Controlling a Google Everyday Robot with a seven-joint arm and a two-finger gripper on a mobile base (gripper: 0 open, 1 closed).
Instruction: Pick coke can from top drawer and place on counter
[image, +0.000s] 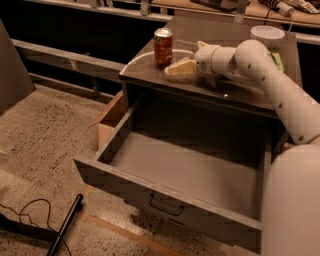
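The coke can (163, 47), red-orange with a silver top, stands upright on the counter (150, 70) near its left front corner. My gripper (175, 69) sits just right of the can, a little apart from it, fingers open and empty. The top drawer (190, 175) is pulled wide open below the counter, its inside bare, with a small dark handle (165, 205) on its front panel.
A white lidded container (266, 34) and a green bag (278, 59) sit at the counter's back right, partly behind my arm. A cardboard box (111, 117) stands left of the cabinet. A black pole and cable (65, 227) lie on the speckled floor.
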